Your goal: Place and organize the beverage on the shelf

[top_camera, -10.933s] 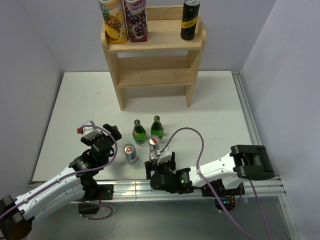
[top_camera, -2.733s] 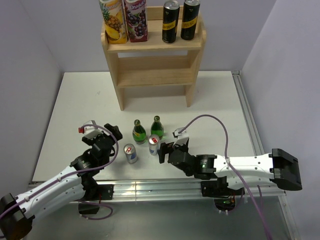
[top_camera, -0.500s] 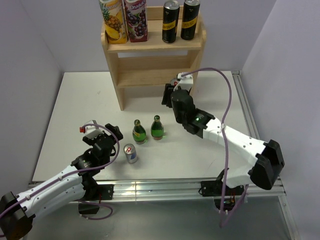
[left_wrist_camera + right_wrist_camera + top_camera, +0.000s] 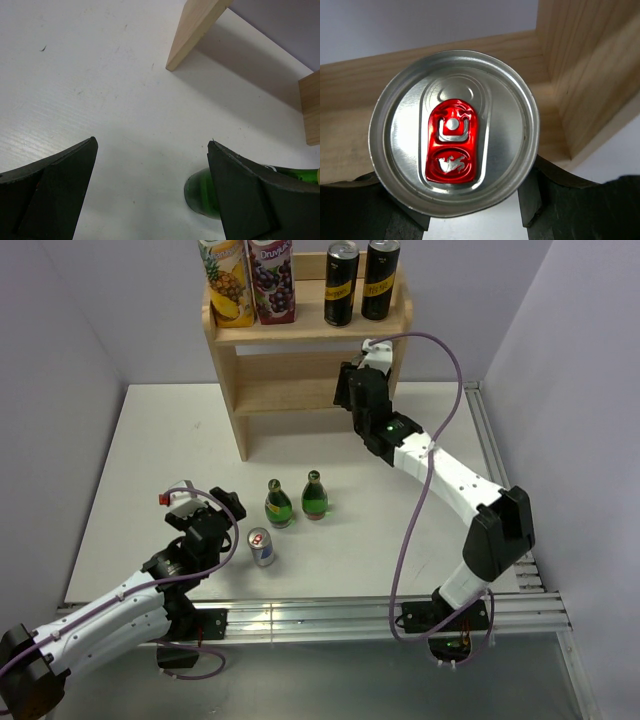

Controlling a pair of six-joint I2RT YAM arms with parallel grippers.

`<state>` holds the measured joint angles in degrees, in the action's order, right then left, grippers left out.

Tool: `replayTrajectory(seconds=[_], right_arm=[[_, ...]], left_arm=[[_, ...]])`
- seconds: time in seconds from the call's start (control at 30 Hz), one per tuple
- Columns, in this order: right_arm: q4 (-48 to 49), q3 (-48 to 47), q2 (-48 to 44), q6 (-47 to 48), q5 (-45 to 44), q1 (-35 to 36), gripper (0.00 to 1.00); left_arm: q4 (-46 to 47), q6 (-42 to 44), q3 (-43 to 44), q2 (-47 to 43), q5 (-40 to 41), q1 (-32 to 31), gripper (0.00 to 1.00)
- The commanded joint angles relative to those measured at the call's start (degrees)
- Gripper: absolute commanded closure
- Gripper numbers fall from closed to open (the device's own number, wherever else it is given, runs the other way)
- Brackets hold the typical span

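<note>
Hiding from the top camera: the silver can [image 4: 454, 132]. The right gripper [image 4: 345, 390] and its wrist cover it, so only the right wrist view shows it, as a lid with a red tab. Its base is out of sight, so whether it rests on wood cannot be told.
Cut off: a green bottle [image 4: 202, 196] shows only as a low slice in the left wrist view, partly behind one finger [image 4: 250, 200]. The juice cartons [image 4: 250, 280] run off the upper edge.
Changed in half a second: the right gripper has risen from beside the right leg of the shelf [image 4: 290, 365] to the tier under the top one.
Changed over longer: the silver can stood by the two green bottles [image 4: 279, 505] [image 4: 315, 497] under three seconds ago. The black cans [image 4: 342, 285] numbered one about eleven seconds ago and now two.
Unchanged: the left arm, and the small can [image 4: 261, 546] on the table [image 4: 150, 440].
Right gripper: clamped on the silver can, with dark fingers at either side below the lid.
Left gripper [image 4: 152, 145]: jaws spread, bare table between them.
Can against shelf: a wooden board lies behind it and the side panel (the right one) close at its right.
</note>
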<state>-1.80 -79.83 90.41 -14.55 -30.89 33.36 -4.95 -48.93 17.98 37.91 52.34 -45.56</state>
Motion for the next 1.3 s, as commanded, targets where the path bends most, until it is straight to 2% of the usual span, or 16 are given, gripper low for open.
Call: replayTrajectory(seconds=[0.0, 0.37, 0.83, 1.27], right_arm=[[3.6, -5.5, 2.2, 1.8, 0.5, -1.5, 1.00], [5.6, -7.6, 8.5, 4.4, -2.8, -3.5, 1.00], [10.2, -8.1, 12.6, 5.9, -13.1, -3.8, 1.00], [12.2, -5.2, 12.8, 3.7, -19.2, -3.8, 0.98]], left_arm=[[1.8, 0.8, 0.7, -0.7, -0.3, 0.2, 0.01], [1.9, 0.8, 0.8, -0.3, -0.2, 0.3, 0.01], [1.7, 0.7, 0.8, -0.6, 0.0, 0.2, 0.01], [1.5, 0.5, 0.8, -0.8, 0.1, 0.2, 0.01]])
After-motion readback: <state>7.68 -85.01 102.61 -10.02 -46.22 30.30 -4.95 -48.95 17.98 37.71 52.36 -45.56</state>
